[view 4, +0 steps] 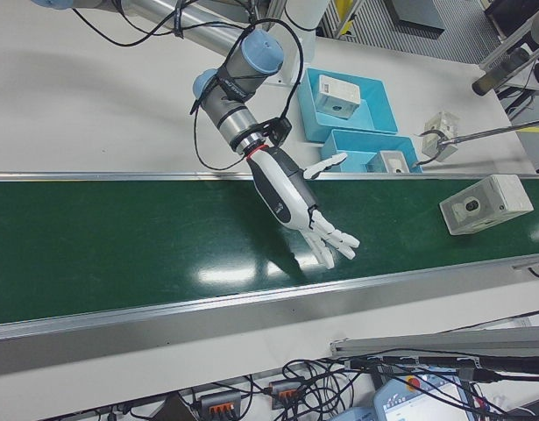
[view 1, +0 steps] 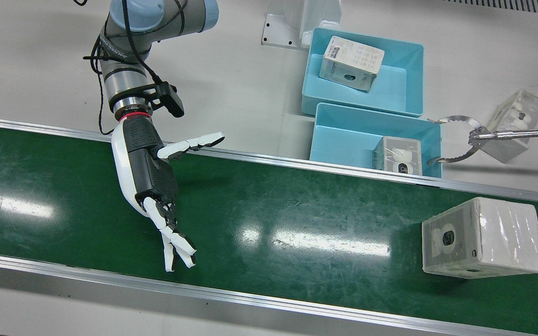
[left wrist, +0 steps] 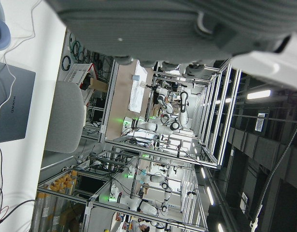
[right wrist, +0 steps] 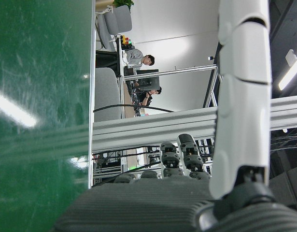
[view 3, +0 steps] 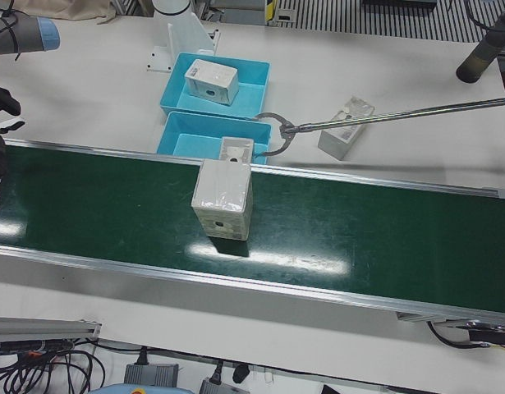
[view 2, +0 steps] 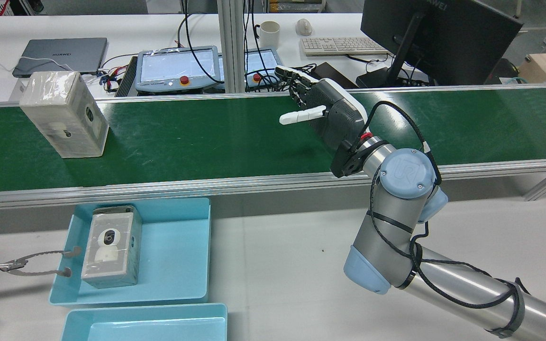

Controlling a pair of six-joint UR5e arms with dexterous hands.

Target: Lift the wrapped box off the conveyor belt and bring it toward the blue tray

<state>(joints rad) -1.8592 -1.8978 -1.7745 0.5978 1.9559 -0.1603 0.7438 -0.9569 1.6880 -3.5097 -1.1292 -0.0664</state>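
Observation:
The wrapped box [view 1: 484, 238] stands on the green conveyor belt [view 1: 273, 210], far to the view's right of my right hand [view 1: 152, 172]. The box also shows in the rear view [view 2: 64, 113] and the left-front view [view 3: 223, 199]. My right hand is open and empty, fingers spread, hovering over the belt, and also shows in the rear view [view 2: 330, 111]. Two blue trays [view 1: 343, 135] [view 1: 409, 79] sit behind the belt, each holding a wrapped box. My left hand [left wrist: 187, 24] shows only as a palm in its own view; its fingers look stretched out and empty.
Metal tongs [view 1: 460, 140] on a long rod reach in beside the nearer tray. Another wrapped box [view 1: 516, 123] lies on the white table behind them. Aluminium rails [view 1: 250, 158] edge the belt. Monitors and control pendants stand beyond the belt [view 2: 178, 66].

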